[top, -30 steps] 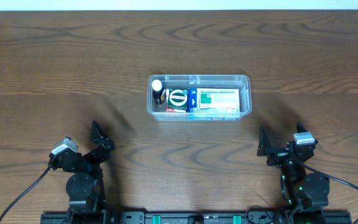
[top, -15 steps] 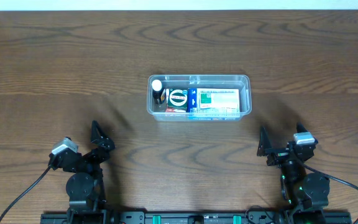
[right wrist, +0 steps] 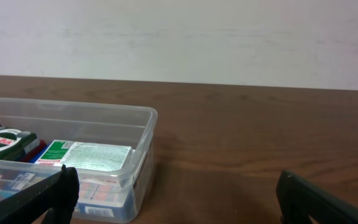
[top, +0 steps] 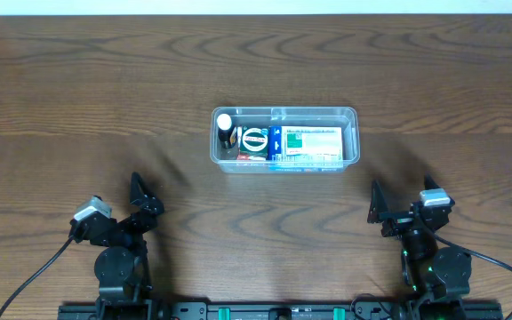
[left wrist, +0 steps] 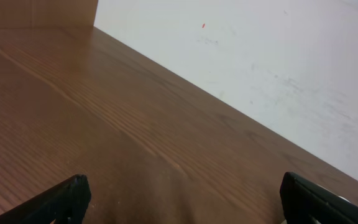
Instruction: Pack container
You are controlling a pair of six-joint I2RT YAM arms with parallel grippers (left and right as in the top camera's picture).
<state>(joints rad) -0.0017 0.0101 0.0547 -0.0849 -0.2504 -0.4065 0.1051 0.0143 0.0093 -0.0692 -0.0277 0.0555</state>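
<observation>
Unmoved since a second ago, arms and tub alike; same poses, same contents.

Parked at the near edge of the wooden table: left gripper near left, right gripper near right, well apart from each other and from the tub; jaws of both spread wide, pinching nothing (plain from each wrist view: dark fingertips at the lower corners, wood between, and in the right view the tub's end too).

Set mid-table, a little right of centre and beyond both grippers: the container, clear plastic, long side running left to right, upright, nearer the right gripper than the left.

Packed inside, from left to right: a dark bottle with a white cap at the far left corner; a round green-and-white label atop something red; a green-and-white box filling the right part, blue edge on its left.

Seen from the right wrist: container rim at left; white wall behind the far edge.
</observation>
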